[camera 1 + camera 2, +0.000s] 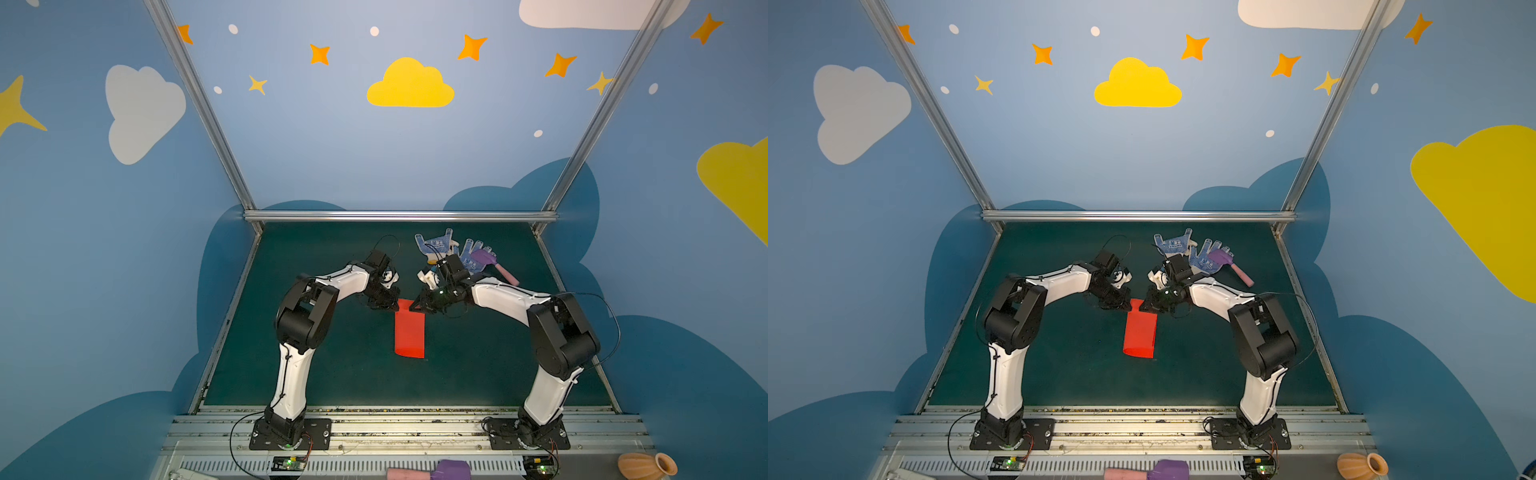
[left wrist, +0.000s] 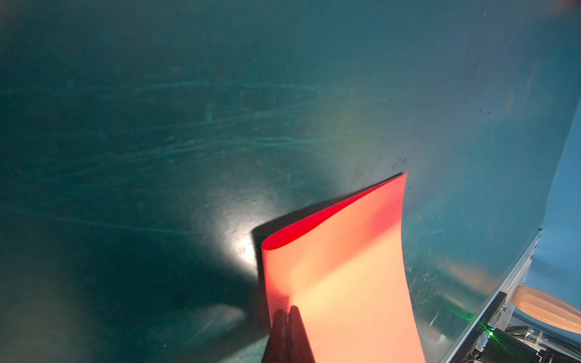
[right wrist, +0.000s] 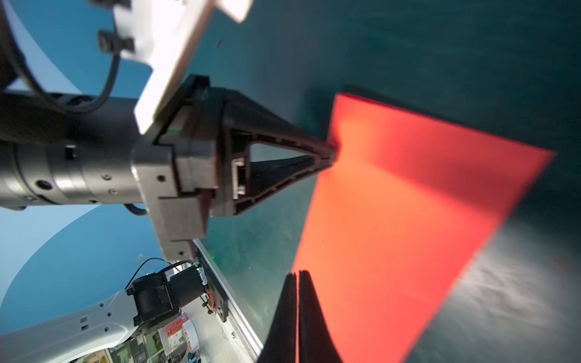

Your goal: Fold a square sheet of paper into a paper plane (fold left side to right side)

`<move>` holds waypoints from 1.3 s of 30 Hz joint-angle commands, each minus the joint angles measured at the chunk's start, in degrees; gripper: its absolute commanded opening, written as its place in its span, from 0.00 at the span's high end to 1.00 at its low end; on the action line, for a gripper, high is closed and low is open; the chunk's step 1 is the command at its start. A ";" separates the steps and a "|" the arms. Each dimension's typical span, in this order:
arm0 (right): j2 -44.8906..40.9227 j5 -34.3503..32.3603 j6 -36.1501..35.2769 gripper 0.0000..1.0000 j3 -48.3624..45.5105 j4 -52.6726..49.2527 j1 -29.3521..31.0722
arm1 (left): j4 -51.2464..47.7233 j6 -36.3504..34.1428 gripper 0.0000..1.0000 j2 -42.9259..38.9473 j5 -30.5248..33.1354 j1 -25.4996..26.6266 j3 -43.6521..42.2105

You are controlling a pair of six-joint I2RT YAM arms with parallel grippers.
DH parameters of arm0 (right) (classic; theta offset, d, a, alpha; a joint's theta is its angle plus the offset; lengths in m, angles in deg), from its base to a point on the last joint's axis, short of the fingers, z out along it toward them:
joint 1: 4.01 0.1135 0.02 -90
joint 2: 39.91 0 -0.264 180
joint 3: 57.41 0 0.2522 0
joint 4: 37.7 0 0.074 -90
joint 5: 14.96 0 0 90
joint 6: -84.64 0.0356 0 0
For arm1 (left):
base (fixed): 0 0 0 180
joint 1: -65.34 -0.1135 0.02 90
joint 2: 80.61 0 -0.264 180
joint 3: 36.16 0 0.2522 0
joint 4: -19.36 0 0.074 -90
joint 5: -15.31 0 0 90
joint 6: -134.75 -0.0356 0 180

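You have one square sheet of paper, folded double, lying nearer than your two grippers, left gripper and right gripper each clamped on one far corner.

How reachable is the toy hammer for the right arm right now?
Probably not yet: the right gripper is shut on the folded red paper. The toy hammer lies uncovered on a glove just beyond its wrist.

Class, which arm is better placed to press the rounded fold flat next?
Probably left: the left pincer pinches the red paper beside its rounded fold; the right pincer grips the opposite corner.
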 commanded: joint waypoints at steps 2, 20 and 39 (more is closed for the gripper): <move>3.73 0.06 6.42 1.00 0.20 6.78 2.68 | -2.68 -0.40 0.97 0.18 3.62 0.24 -1.73; 11.19 -1.50 10.63 1.00 -2.18 14.11 5.52 | -2.75 -0.68 0.97 0.03 2.92 0.33 -1.65; 9.20 -0.45 7.03 1.00 -8.20 11.40 7.63 | -2.64 -0.94 0.97 0.26 2.95 0.33 -1.75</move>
